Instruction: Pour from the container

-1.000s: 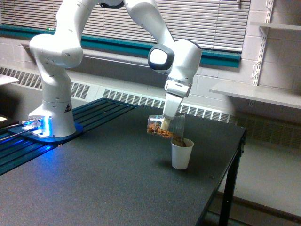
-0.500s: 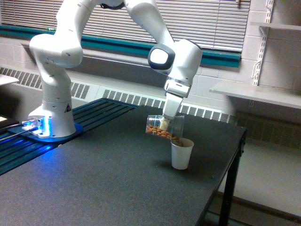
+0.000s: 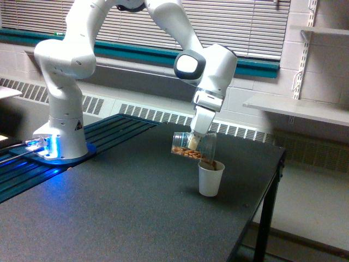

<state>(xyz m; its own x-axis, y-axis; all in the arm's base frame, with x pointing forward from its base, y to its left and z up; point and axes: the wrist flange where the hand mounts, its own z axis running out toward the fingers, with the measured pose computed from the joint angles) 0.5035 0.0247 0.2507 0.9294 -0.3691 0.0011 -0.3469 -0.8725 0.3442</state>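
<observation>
The white arm's end effector (image 3: 192,143) is clamped on the clear plastic container (image 3: 192,147) of brown granules, tipped on its side, mouth just above the small white paper cup (image 3: 210,178) standing on the dark tabletop (image 3: 109,218)

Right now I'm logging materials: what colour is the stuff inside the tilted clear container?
Brown, in the container; the exterior view shows it.

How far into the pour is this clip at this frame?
Mid-pour. Done: the clear plastic container is tipped on its side over the white paper cup, which shows brown contents at its rim. In hand: the gripper holds it. Left: brown granules remain inside.
</observation>
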